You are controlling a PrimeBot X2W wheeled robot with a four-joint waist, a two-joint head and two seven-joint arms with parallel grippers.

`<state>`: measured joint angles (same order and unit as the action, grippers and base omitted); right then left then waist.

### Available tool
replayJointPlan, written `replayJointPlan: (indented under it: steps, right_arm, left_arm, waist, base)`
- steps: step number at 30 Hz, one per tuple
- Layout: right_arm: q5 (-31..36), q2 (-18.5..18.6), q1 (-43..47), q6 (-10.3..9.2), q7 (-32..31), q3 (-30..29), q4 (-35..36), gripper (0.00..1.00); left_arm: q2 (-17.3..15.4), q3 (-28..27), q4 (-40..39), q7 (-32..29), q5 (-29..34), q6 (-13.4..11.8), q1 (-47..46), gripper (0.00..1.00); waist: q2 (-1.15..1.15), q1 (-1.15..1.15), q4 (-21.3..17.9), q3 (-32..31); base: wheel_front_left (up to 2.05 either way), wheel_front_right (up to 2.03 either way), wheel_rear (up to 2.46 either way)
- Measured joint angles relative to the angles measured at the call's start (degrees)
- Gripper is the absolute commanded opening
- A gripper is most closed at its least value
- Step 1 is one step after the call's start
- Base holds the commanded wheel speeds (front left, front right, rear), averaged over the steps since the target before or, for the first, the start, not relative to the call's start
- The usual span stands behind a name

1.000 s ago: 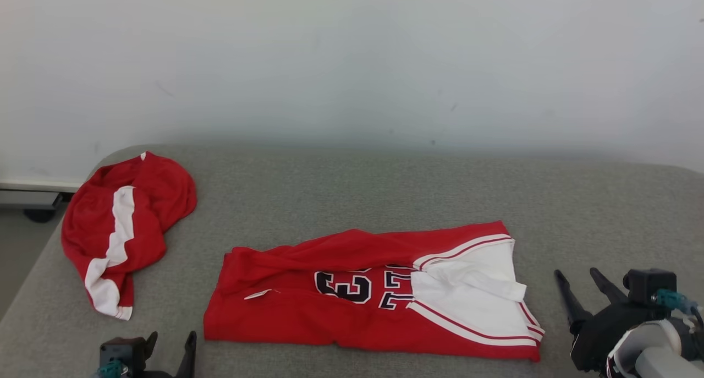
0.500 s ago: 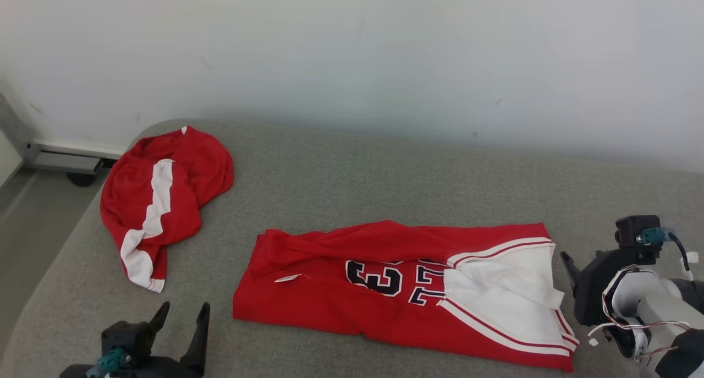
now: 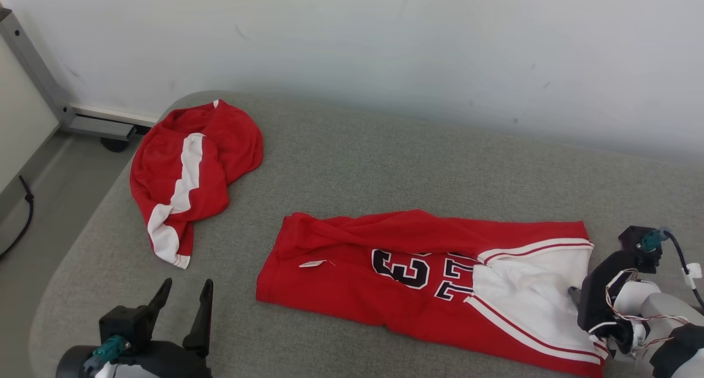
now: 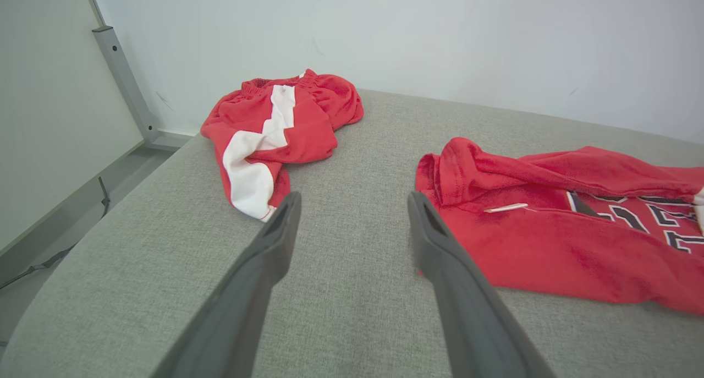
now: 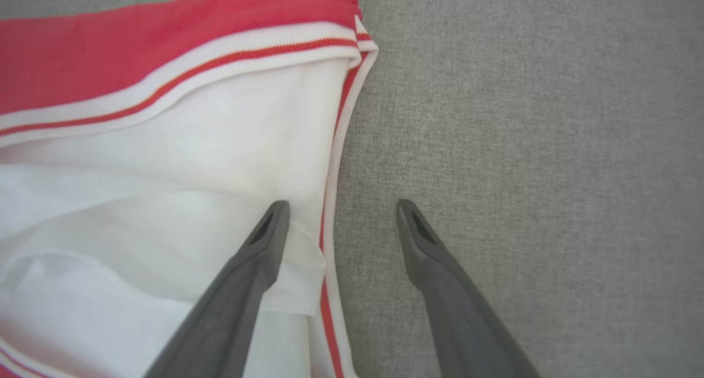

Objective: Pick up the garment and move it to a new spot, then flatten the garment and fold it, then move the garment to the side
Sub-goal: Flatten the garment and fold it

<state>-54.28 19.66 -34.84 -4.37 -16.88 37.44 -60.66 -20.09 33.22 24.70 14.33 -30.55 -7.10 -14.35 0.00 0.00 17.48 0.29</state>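
Head view shows the red jersey [image 3: 418,306] lying folded across the middle of the grey surface [image 3: 385,169], with red shorts [image 3: 192,169] bunched near the far left corner. The left claw [image 3: 187,283] hangs open, empty, near the jersey's left end. The right claw [image 5: 342,204] is open, straddling the jersey's white right edge.

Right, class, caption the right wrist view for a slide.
Open right gripper straddles the edge of the jersey on the grey cushion.
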Motion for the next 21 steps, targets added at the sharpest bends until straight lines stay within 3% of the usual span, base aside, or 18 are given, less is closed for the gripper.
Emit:
replayJointPlan:
  steps: [7,8,10,11,12,21]
  right_arm:
    - [-1.1,-1.3,-1.1,1.65,-5.5,1.1,-2.2,1.0]
    - [-1.2,-1.3,-1.1,1.86,-6.3,1.2,-2.4,0.77]
    - [-1.2,-1.3,-1.3,2.6,-7.7,1.6,-2.7,0.42]
    - [-1.2,-1.4,-1.5,3.03,-8.1,1.7,-2.8,0.07]
    - [-1.2,-1.5,-1.7,3.41,-8.6,1.6,-2.9,0.0]
    - [-1.8,-1.8,-2.4,5.21,-8.4,1.0,-4.0,0.0]
  left_arm:
    - [0.7,-2.3,-1.1,0.0,1.4,0.0,0.1,1.0]
    - [0.9,-2.5,-1.3,0.0,1.5,0.0,0.1,1.0]
    - [1.3,-2.8,-1.4,0.0,1.9,0.0,0.1,1.0]
    - [1.4,-3.0,-1.4,0.0,1.9,0.0,0.1,1.0]
    - [1.5,-3.1,-1.5,0.0,2.0,0.0,0.1,1.0]
    - [1.9,-5.0,-1.7,0.0,3.9,0.0,1.6,1.0]
  waist:
    - [0.0,0.0,0.5,0.4]
    - [0.0,0.0,0.5,0.4]
    - [0.0,0.0,0.5,0.5]
    - [0.0,0.0,0.4,0.5]
    - [0.0,0.0,0.4,0.5]
    - [0.0,0.0,0.1,0.8]
  base:
    - [0.0,0.0,0.0]
    - [0.0,0.0,0.0]
    - [0.0,0.0,0.0]
    - [0.0,0.0,0.0]
    - [0.0,0.0,0.0]
    - [0.0,0.0,0.0]
